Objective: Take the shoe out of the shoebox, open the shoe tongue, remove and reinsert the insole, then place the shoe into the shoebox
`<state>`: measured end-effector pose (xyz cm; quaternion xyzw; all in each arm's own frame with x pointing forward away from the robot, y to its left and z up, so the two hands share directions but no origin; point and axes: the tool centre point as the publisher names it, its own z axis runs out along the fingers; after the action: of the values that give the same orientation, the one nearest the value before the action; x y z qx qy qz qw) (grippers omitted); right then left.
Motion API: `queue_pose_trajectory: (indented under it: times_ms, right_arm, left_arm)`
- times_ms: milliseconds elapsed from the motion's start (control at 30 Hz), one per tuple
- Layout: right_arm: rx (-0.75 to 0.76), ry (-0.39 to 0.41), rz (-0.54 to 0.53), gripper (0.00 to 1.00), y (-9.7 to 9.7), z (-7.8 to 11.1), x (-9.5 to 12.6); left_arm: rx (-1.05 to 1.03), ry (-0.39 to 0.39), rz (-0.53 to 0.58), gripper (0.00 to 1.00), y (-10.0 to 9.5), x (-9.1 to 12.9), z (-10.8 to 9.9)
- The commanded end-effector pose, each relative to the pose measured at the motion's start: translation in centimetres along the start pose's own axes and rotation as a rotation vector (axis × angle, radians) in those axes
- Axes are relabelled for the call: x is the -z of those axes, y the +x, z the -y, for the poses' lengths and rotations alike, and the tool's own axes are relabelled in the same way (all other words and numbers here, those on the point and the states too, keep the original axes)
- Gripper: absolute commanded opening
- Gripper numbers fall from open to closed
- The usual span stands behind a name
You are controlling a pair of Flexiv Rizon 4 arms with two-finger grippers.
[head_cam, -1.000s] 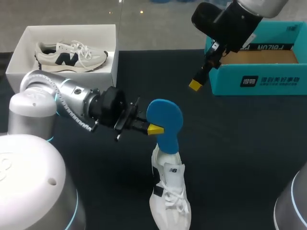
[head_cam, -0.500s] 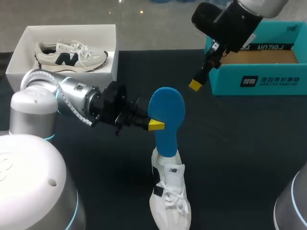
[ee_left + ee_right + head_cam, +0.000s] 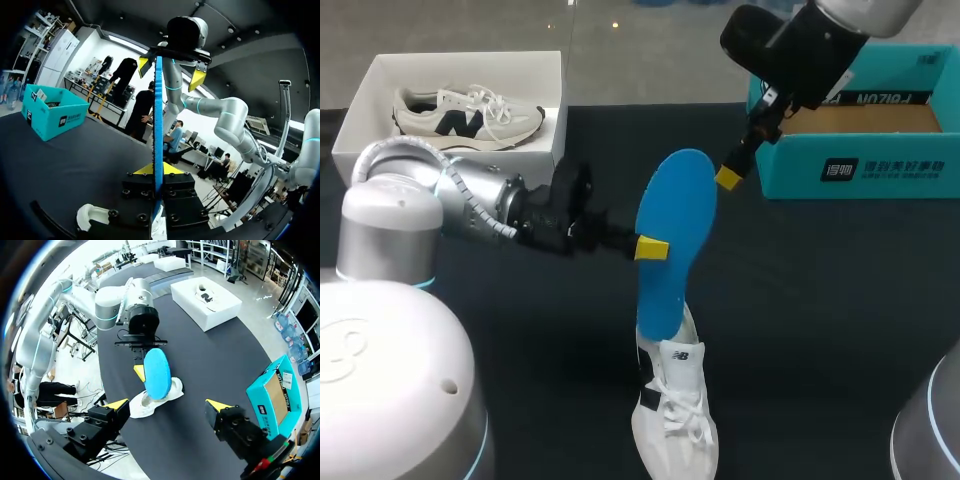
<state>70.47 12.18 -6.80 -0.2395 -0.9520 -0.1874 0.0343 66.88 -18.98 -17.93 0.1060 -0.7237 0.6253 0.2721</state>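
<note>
The left gripper (image 3: 650,248), clenched on the insole (image 3: 676,200), has drawn it clear of the shoe (image 3: 672,412); removal looks done. The right gripper (image 3: 728,176) hangs released.

Bright, even overhead light. The black table (image 3: 800,300) stays matte, with only a faint shadow by the white shoe (image 3: 675,425). Soft highlights gleam on the left arm (image 3: 475,190); the white box (image 3: 355,110) looks nearly washed out.

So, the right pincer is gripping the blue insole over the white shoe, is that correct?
Not quite: it is the left pincer that is shut on the blue insole over the white shoe, as the head view shows. The right pincer hangs open nearby, holding nothing.
</note>
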Motion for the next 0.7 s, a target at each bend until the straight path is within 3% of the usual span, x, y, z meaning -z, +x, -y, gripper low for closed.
queue_pose_trajectory:
  times_ms: [33, 200, 267, 700]
  right_arm:
    - [-0.001, 0.004, -0.001, 1.00, -0.1, -0.2, -0.1]
    - [-0.001, 0.004, -0.001, 1.00, -0.1, -0.2, -0.1]
    - [-0.001, 0.004, -0.001, 1.00, -0.1, -0.2, -0.1]
    - [-0.001, 0.004, -0.001, 1.00, -0.1, -0.2, -0.1]
  left_arm:
    - [0.230, -0.004, 0.005, 0.00, -2.0, -0.1, 0.3]
    - [0.324, 0.017, -0.046, 0.00, -4.0, 0.1, 0.4]
    - [0.232, 0.016, -0.157, 0.00, -3.9, -0.3, 0.3]
    - [0.232, 0.016, -0.157, 0.00, -3.9, -0.3, 0.3]
